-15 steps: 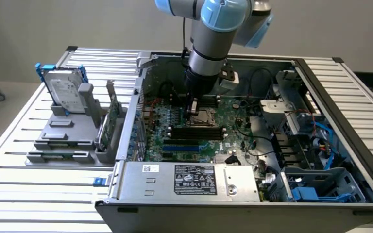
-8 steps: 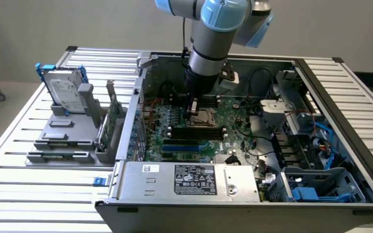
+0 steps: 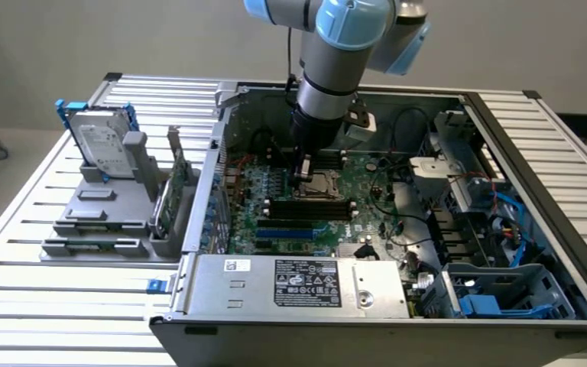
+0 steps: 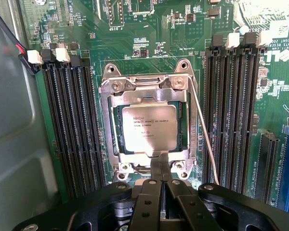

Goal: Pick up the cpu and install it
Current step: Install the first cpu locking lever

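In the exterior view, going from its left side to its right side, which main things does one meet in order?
Hard drive in its blue frame → grey holder stand → gripper over the CPU socket → blue drive bay, at the exterior view's right.

We see the arm (image 3: 339,46) cut off by the exterior view's upper edge — its gripper (image 4: 161,166) hides part of the socket frame's (image 4: 147,84) left side; printing on the cpu (image 4: 149,127) stays too small to read

Silvery square cpu (image 4: 150,129), lying flat, seated inside metal-framed socket (image 4: 111,101)
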